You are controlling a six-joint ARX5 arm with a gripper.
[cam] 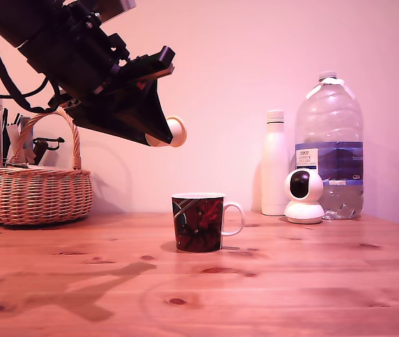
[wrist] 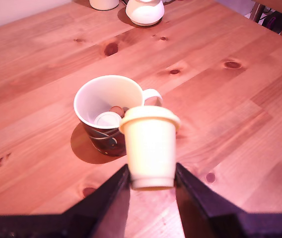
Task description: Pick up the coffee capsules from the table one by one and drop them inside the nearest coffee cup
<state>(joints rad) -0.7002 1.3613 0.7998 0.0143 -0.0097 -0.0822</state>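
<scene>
One capsule: cream coffee capsule [wrist: 150, 146] clamped between the black fingers [wrist: 112, 196] of the gripper [cam: 164, 135] — held high above the table [cam: 291, 281]
Cup: coffee cup [cam: 198, 222] stands below — pods already lie inside it
Backdrop: wicker basket [cam: 41, 193], white bottle [cam: 275, 165], camera [cam: 303, 195]

The surface [cam: 312, 281] is smooth, knotty wood. The coffee cup [cam: 198, 223] looks glossy ceramic, the basket [cam: 41, 193] woven wicker, the big bottle [cam: 329, 151] clear plastic.
</scene>
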